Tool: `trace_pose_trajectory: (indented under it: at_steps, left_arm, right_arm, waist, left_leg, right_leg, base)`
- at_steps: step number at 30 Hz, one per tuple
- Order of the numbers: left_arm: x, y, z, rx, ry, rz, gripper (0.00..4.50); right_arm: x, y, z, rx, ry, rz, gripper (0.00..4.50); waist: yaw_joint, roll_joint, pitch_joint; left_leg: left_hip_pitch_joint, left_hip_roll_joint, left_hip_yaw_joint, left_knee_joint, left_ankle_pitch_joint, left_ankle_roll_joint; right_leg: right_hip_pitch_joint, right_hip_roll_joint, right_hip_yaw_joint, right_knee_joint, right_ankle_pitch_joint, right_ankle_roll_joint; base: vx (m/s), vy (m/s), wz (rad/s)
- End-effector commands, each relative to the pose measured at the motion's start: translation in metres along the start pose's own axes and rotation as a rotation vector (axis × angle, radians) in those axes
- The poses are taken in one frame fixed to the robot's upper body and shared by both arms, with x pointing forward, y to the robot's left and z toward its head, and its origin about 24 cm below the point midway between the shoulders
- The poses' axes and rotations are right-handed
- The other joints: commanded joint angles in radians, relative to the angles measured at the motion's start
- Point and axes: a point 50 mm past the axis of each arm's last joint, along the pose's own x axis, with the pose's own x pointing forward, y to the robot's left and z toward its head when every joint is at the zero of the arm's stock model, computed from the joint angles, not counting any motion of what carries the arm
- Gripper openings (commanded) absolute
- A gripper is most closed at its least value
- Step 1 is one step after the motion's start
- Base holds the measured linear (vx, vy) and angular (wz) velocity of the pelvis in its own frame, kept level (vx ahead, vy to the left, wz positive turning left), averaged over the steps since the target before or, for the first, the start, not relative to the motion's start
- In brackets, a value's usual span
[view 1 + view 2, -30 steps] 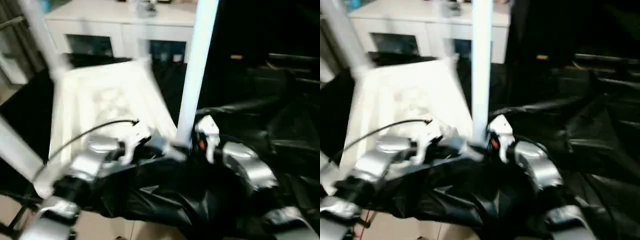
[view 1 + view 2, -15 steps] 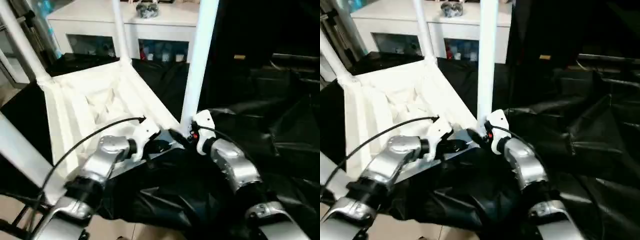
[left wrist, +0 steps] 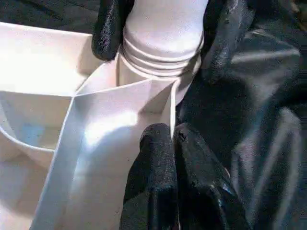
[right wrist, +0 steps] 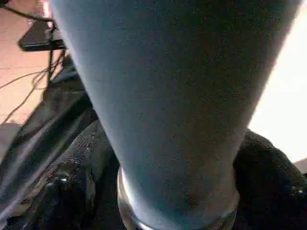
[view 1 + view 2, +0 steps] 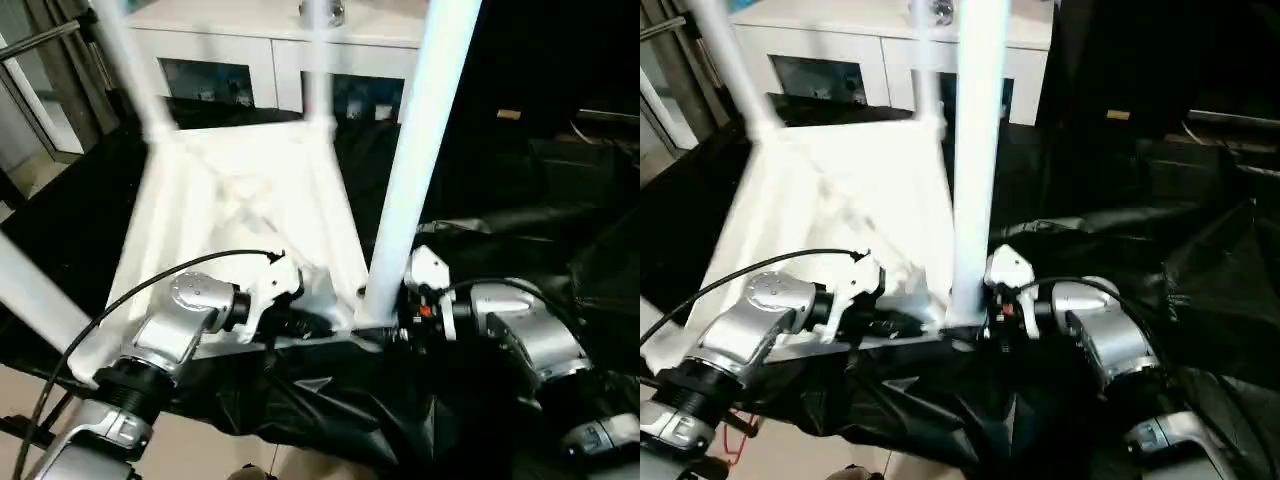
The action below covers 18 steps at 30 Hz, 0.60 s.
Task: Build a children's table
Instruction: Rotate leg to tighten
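The white tabletop (image 5: 240, 200) lies upside down with its ribs up. White legs (image 5: 135, 70) stand in its corner sockets. The nearest leg (image 5: 420, 160) rises from the corner in front of me. My left gripper (image 5: 300, 322) is shut on the thin rim of the tabletop (image 3: 120, 120) right beside that corner, fingers (image 3: 158, 158) pressed together. My right gripper (image 5: 380, 325) holds the base of the nearest leg (image 3: 165, 28), with one black finger (image 3: 108, 28) on each side just above the thread. The same leg (image 4: 172, 96) stands between those fingers (image 4: 72, 191) in the right wrist view.
A white cabinet with glass doors (image 5: 260, 70) stands behind the tabletop. Crumpled black sheeting (image 5: 540, 180) covers the surface to the right and below my arms. A black cable (image 5: 130, 300) loops off my left forearm. Bare floor (image 5: 30, 420) shows at lower left.
The whole picture has shifted and tilted as my head moved. Both grippers stay at the near corner, and the right gripper now sits around the leg's base.
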Motion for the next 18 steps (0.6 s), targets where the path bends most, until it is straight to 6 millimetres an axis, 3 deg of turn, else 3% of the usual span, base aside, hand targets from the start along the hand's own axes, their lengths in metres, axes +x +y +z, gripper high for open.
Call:
trace_pose_trajectory:
  at_steps: [1,2,4,14,16,18]
  left_arm:
    - [0.002,-0.006,0.009,0.03,-0.027,-0.082,0.0]
    - [0.001,-0.006,0.009,0.029,-0.025,-0.087,0.0]
    - [0.001,-0.006,0.009,0.028,-0.028,-0.088,0.0]
    - [0.006,-0.003,0.01,0.023,-0.067,-0.02,0.0]
    - [0.011,0.005,0.01,0.02,-0.064,0.081,0.0]
    - [0.014,0.009,0.011,0.014,-0.058,0.132,0.0]
  right_arm:
    - [0.002,0.003,0.006,-0.02,0.004,0.044,3.35]
    - [0.002,0.003,0.007,-0.021,0.007,0.05,3.35]
    - [0.003,0.005,0.006,-0.04,0.03,0.061,2.93]
    - [0.011,0.011,0.002,-0.013,0.004,0.049,2.71]
    - [0.021,0.0,-0.006,0.03,-0.027,-0.149,2.7]
    - [0.025,-0.008,-0.012,0.071,-0.014,-0.28,2.7]
  waist:
    - [-0.002,-0.009,-0.063]
    - [-0.002,-0.009,-0.063]
    - [-0.001,-0.014,-0.063]
    - [-0.002,-0.005,-0.064]
    - [-0.005,-0.003,-0.063]
    - [-0.012,0.0,-0.06]
  left_leg:
    - [0.019,0.014,0.008,-0.075,-0.276,0.038]
    - [0.019,0.014,0.008,-0.075,-0.275,0.037]
    - [0.022,0.013,0.01,-0.072,-0.271,0.037]
    - [0.018,0.011,0.009,-0.071,-0.253,0.036]
    - [0.019,0.01,0.008,-0.072,-0.268,0.024]
    - [0.021,0.007,0.005,-0.077,-0.307,-0.002]
  right_leg:
    - [0.043,-0.029,0.02,-0.061,-0.224,-0.234]
    - [0.042,-0.028,0.02,-0.061,-0.224,-0.233]
    - [0.039,-0.028,0.021,-0.063,-0.22,-0.237]
    - [0.043,-0.026,0.02,-0.06,-0.19,-0.236]
    - [0.04,-0.027,0.02,-0.062,-0.206,-0.233]
    - [0.038,-0.03,0.019,-0.069,-0.286,-0.212]
  base:
    - [0.0,0.0,0.0]
    - [0.0,0.0,0.0]
    - [0.0,0.0,0.0]
    - [0.0,0.0,0.0]
    - [0.0,0.0,0.0]
    - [0.0,0.0,0.0]
